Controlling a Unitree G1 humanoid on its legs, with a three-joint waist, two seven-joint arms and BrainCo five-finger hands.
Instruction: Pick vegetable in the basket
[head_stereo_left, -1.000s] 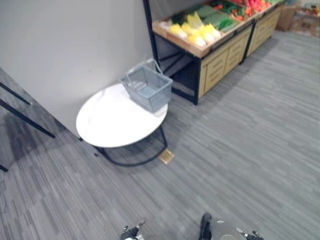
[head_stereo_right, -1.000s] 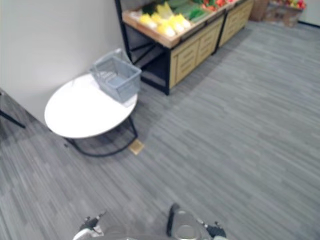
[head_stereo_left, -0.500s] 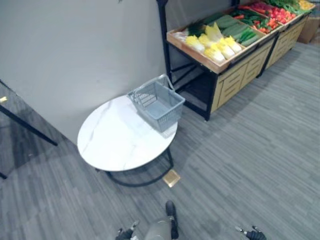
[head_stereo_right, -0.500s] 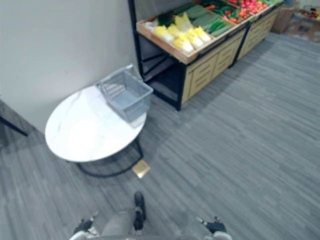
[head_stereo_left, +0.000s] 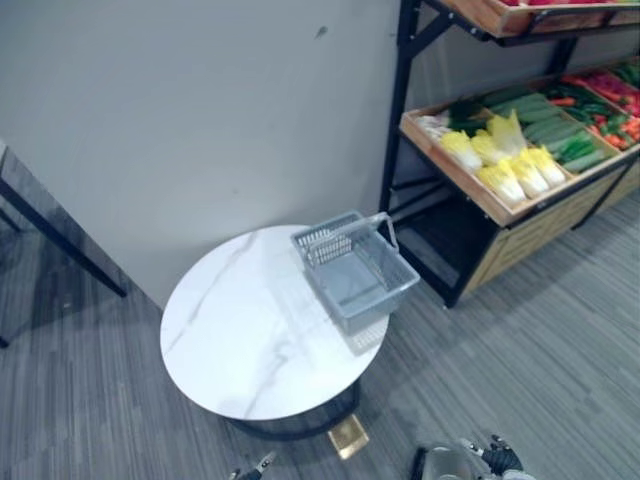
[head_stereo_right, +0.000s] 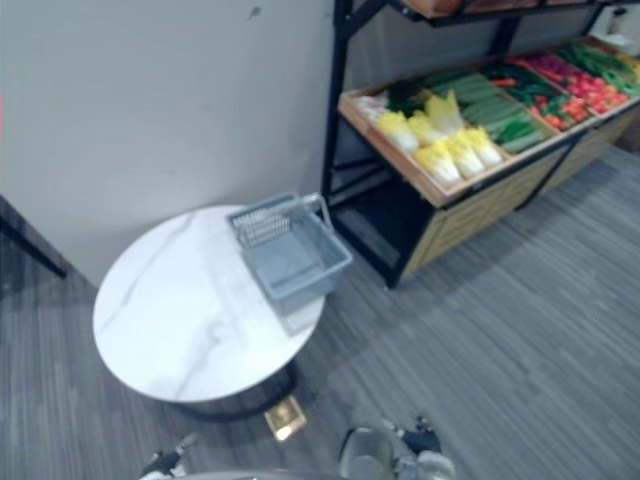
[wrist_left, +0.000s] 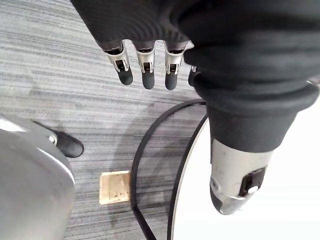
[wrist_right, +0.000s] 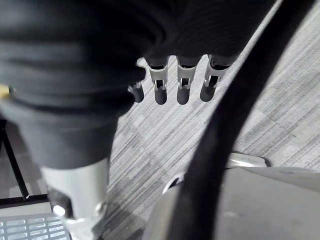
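An empty grey plastic basket (head_stereo_left: 355, 270) with its handle up stands on the right edge of a round white marble table (head_stereo_left: 240, 340). To its right, a wooden shelf (head_stereo_left: 470, 195) carries yellow-white cabbages (head_stereo_left: 505, 165), green cucumbers (head_stereo_left: 545, 115) and red vegetables (head_stereo_left: 605, 85). My left hand (wrist_left: 145, 67) hangs low beside the table's edge, fingers straight and holding nothing. My right hand (wrist_right: 180, 82) hangs over the grey floor, fingers straight and empty; a corner of the basket (wrist_right: 22, 227) shows past it.
A grey wall runs behind the table. The table has a black ring frame (wrist_left: 150, 165), and a small brass-coloured plate (head_stereo_left: 348, 437) lies on the floor by it. Dark slanted legs (head_stereo_left: 60, 240) stand at the left. An upper shelf (head_stereo_left: 520, 15) overhangs the vegetables.
The whole picture has shifted: the camera has come closer, so table, basket and shelf sit nearer, lower and further right. Both hands still hang empty.
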